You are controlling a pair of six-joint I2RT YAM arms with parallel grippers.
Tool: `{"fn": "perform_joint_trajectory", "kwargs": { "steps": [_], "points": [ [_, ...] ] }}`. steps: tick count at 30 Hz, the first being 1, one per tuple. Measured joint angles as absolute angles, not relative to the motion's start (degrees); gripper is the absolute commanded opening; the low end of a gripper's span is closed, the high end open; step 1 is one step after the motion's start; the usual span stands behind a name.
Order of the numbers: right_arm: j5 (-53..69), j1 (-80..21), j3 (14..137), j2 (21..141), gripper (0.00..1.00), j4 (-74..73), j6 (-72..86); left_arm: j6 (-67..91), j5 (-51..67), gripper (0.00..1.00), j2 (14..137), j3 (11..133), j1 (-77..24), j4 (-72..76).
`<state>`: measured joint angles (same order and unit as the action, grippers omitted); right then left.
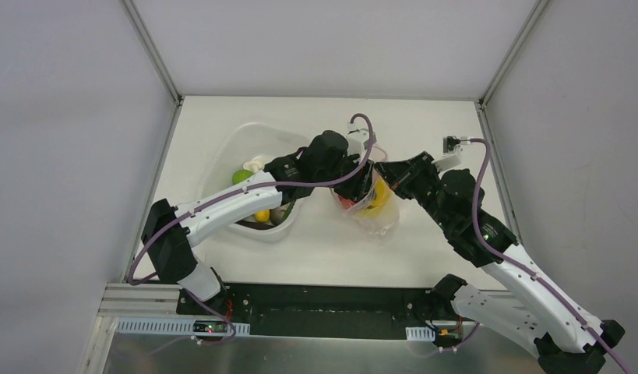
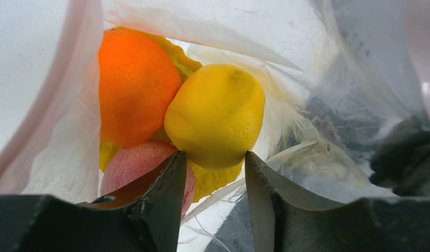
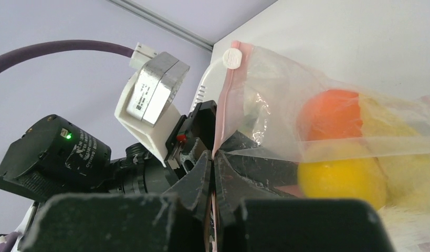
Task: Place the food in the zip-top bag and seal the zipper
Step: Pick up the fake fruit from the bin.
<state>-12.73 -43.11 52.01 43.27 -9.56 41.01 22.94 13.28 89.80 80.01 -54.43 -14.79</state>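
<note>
Two grippers working a crinkly clear zip-top bag [image 1: 375,212] on a matte white table [image 1: 339,249]

The right gripper [image 3: 213,157] is pinching the thin pink zipper [image 3: 227,100] between closed jaws. The left gripper [image 2: 215,157] is reaching inside the bag, jaws parted, tips at a smooth yellow fruit [image 2: 215,113] beside a dimpled orange [image 2: 134,86]. Green food [image 1: 239,177] is sitting in the rounded white tub [image 1: 222,152] just beside the bag. The sticker [image 3: 144,94] is showing print too small to read.

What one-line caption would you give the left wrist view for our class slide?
Left gripper, jaws apart, touches a yellow fruit inside the zip-top bag, beside an orange fruit and a pink-red fruit.
</note>
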Motion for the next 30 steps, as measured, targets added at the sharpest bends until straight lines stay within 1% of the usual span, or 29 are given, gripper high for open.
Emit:
{"fn": "perform_joint_trajectory", "kwargs": {
  "steps": [6, 9, 11, 17, 23, 30],
  "points": [
    [-14.2, -43.1, 51.5, 42.6, 0.02, -9.3, 41.4, 24.2, 13.4, 0.36, 90.3, 80.0, -54.4, -13.0],
    [-14.6, -43.1, 51.0, 42.2, 0.03, -9.2, 41.4, 24.2, 13.3, 0.37, 92.5, 82.6, -54.4, -14.9],
    [-15.0, -43.0, 50.7, 42.1, 0.03, -9.3, 41.4, 24.2, 13.2, 0.39, 93.1, 82.7, -54.4, -15.3],
    [-16.5, -43.0, 49.8, 40.7, 0.03, -9.2, 41.5, 23.8, 11.6, 0.54, 92.2, 82.5, -54.4, -16.7],
    [-17.4, -43.0, 49.8, 39.8, 0.03, -9.2, 41.5, 23.3, 9.7, 0.66, 86.6, 81.2, -54.4, -17.1],
    [-17.2, -43.0, 49.8, 40.3, 0.03, -9.1, 41.5, 22.8, 8.2, 0.69, 78.3, 79.5, -54.4, -16.8]
  ]
}}
